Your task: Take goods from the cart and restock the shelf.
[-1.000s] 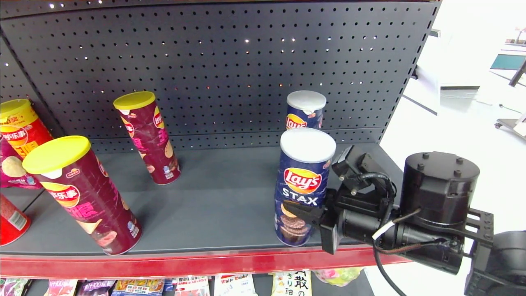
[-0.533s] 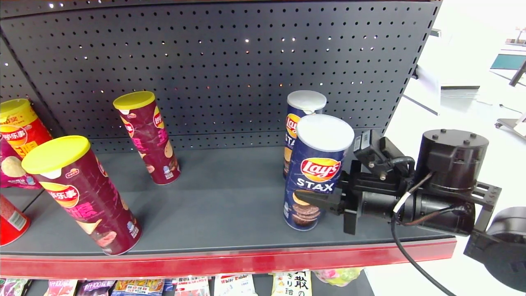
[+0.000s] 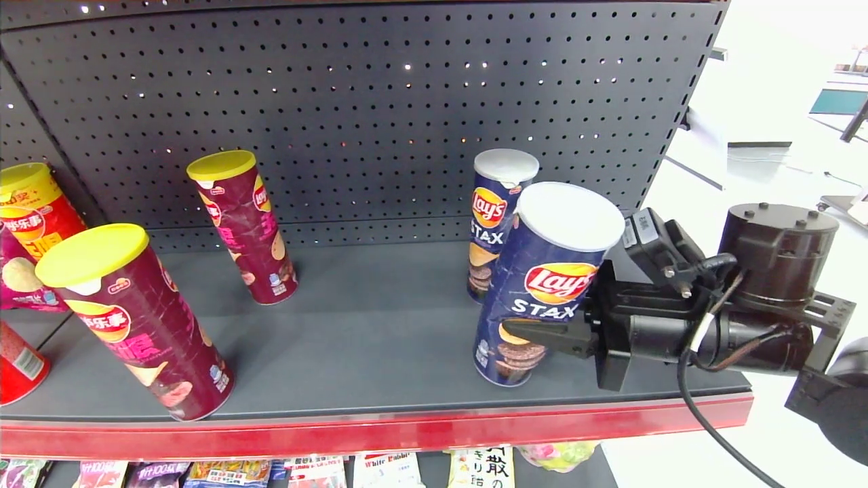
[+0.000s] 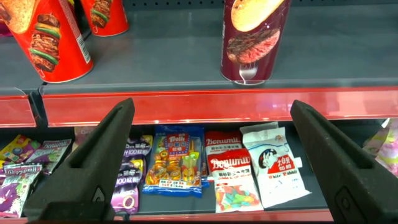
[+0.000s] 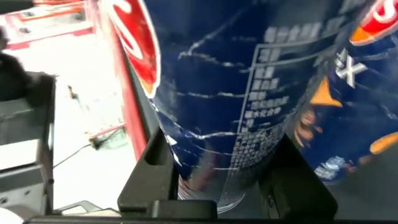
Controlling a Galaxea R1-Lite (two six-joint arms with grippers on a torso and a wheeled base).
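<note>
A tilted blue, white-lidded crisp tube (image 3: 553, 271) is clamped in the right gripper (image 3: 525, 325), grey shelf deck (image 3: 366, 339) beneath; the left gripper (image 4: 211, 162) is spread wide, empty.

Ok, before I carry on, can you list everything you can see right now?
held blue can: 1, dark blue with a white lid, tilted at the right front of the shelf
second blue can: 1, dark blue with a white lid, upright just behind the held one
maroon cans: 2, maroon with yellow lids, one front left, one farther back
red cans: at least 2, red, far left end
snack packets: several, mixed colours, lower tier
shelf: 1, grey deck, red front edge
back panel: 1, dark, perforated
right gripper: 1, black, shut on the held blue can
left gripper: 1, black, open, empty, facing the red edge
</note>
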